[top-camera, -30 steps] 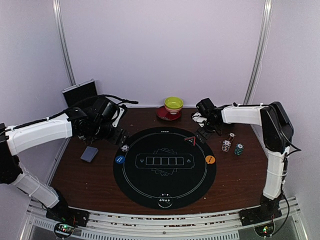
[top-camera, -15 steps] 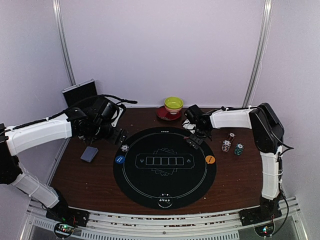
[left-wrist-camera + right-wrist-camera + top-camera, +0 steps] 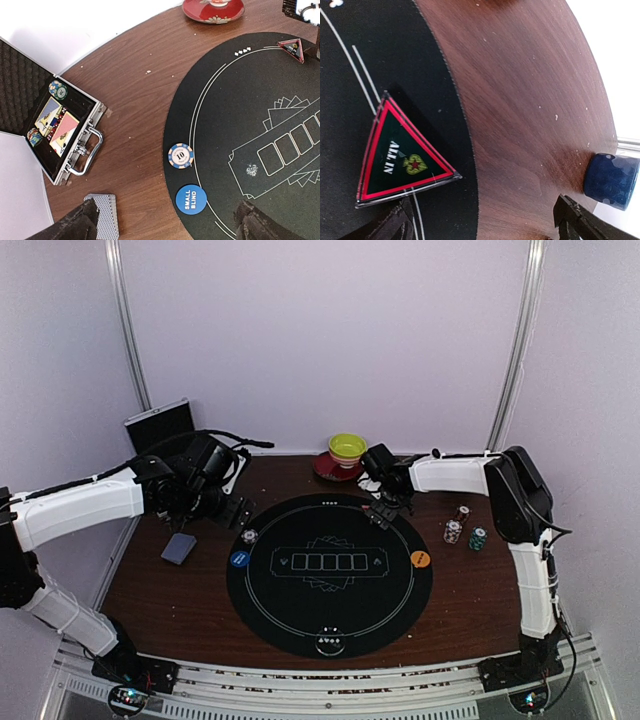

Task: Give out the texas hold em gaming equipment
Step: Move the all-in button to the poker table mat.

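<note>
The right hand (image 3: 482, 220), spread wide and holding nothing, has swung leftward along the far rim of the black mat (image 3: 330, 610). It now sits at the red-edged ALL IN triangle (image 3: 402, 160), which lies flat by one finger. The left hand (image 3: 165, 227), also wide and empty, has not shifted. The card deck (image 3: 102, 222) lies on the bench by one of its fingers. The 10 chip (image 3: 180, 155) and blue SMALL BLIND disc (image 3: 191, 199) rest at the mat's edge.

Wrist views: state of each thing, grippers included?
Case: open, cards and chips inside.
Card deck: face down, on table.
10 chip: flat, at mat edge.
Small blind button: label up, on mat.
All-in triangle: label up, on mat.
Left gripper: open, empty.
Right gripper: open, empty.
</note>
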Controlling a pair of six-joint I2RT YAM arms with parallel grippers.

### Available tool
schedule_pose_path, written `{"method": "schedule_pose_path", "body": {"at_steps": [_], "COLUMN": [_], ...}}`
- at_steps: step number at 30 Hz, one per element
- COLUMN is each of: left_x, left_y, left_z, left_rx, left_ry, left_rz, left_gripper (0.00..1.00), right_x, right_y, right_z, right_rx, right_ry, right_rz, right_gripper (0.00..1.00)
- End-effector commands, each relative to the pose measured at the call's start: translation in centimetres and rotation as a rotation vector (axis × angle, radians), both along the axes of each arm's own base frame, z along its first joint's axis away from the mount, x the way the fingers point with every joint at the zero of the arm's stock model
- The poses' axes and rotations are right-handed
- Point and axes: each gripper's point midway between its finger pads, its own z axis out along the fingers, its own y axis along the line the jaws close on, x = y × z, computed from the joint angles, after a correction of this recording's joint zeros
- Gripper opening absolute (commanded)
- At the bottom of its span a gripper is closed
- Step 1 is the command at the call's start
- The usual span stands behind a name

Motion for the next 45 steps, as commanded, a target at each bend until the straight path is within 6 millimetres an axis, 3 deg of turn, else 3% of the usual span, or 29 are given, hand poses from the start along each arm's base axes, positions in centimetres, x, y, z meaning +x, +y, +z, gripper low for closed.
{"method": "schedule_pose_path", "body": {"at_steps": [1,5,10,15,22,28,32,34,38,41,45], "left_x": [0.6,0.6,0.7,0.7,0.8,0.7,0.8,0.8,0.7,0.7,0.7], "left_y": [-0.1,0.1,0.1,0.1,0.2,0.1,0.1,0.1,0.1,0.1,0.1], "left_z": [0.8,0.9,0.8,0.7,0.6,0.5,0.3,0.3,0.3,0.2,0.1], "left_rx": [-0.024,-0.019,-0.013,-0.01,-0.006,-0.004,-0.003,-0.003,-0.003,-0.003,-0.003], "left_ry": [-0.039,-0.044,-0.045,-0.043,-0.042,-0.041,-0.037,-0.035,-0.035,-0.032,-0.027], "left_rz": [0.008,0.015,0.018,0.018,0.021,0.018,0.019,0.017,0.017,0.015,0.013], "left_gripper": [0.98,0.98,0.98,0.98,0.98,0.98,0.98,0.98,0.98,0.98,0.98], "right_x": [0.9,1.3,1.8,1.5,2.3,2.7,2.3,1.9,-0.1,-2.3,-5.2], "right_y": [-2.8,-3.6,-3.0,-0.3,4.1,5.8,4.9,3.8,1.1,-1.7,-6.0], "right_z": [0.5,-0.4,-1.2,-2.0,-1.4,-0.6,2.7,6.3,11.0,12.8,12.9], "right_rx": [-0.057,-0.092,-0.074,-0.013,0.074,0.077,0.081,0.115,0.175,0.208,0.265], "right_ry": [-0.028,-0.031,-0.022,0.018,-0.001,-0.015,-0.035,-0.058,-0.059,-0.046,-0.01], "right_rz": [-0.086,-0.123,-0.116,-0.045,-0.004,0.002,-0.003,-0.008,-0.018,-0.025,-0.059], "right_gripper": [1.0,1.0,1.0,1.0,1.0,1.0,1.0,1.0,1.0,1.0,1.0]}}
